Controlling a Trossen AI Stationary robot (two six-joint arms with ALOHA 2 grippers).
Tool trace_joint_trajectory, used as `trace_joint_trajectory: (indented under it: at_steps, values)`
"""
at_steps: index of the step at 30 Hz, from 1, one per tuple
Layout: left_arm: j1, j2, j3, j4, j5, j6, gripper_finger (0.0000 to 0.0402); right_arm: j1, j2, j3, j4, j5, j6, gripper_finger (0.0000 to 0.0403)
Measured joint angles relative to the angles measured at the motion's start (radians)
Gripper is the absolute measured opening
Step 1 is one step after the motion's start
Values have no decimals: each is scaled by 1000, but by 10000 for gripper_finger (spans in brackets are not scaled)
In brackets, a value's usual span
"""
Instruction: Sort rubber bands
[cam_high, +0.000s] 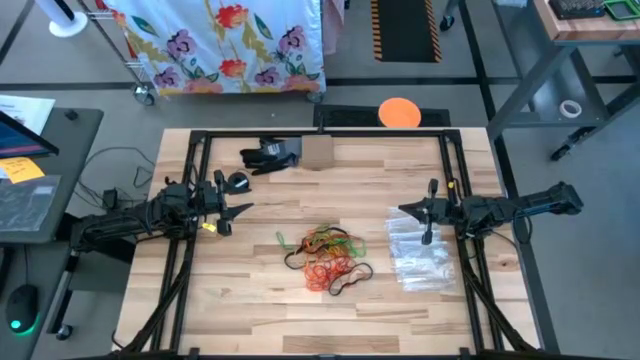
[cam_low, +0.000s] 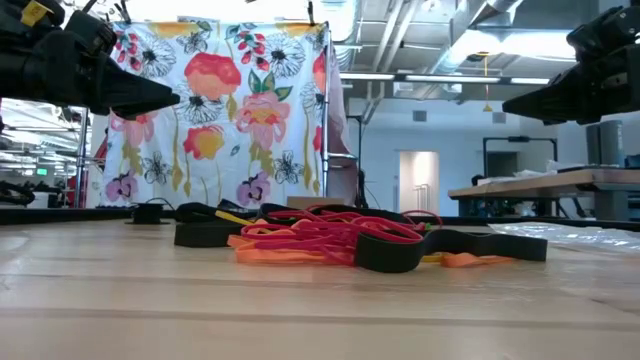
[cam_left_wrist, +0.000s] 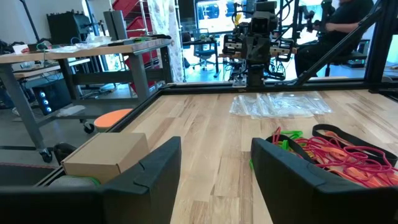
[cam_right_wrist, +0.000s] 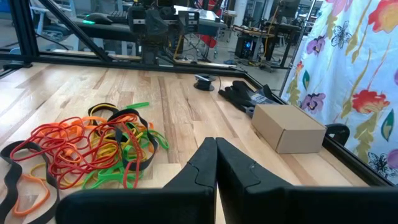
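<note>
Nothing looks sorted yet: the rubber bands (cam_high: 325, 258) lie tangled mid-counter, left claw (cam_high: 236, 211) spread empty, right claw (cam_high: 404, 210) pinched closed on nothing.

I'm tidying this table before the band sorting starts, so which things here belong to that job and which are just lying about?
Belongs to the job:
- rubber bands, one tangled pile, mid-table
- left gripper, open, raised off the table
- right gripper, shut, raised off the table

Just lying about:
- clear plastic bags, beside the pile
- cardboard box, at the far edge
- black glove, next to the box
</note>
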Motion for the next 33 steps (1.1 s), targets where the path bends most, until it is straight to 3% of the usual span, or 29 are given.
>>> trace_joint_trajectory:
  at_steps: [18,26,33]
  values:
    - [0,0,0,2,0,25,191,0,0,0,0,0,-2,0]
    - [0,0,0,27,3,-184,191,-8,0,-2,16,-3,-337,0]
    - [0,0,0,86,5,-268,191,-15,0,-4,122,-39,-256,0]
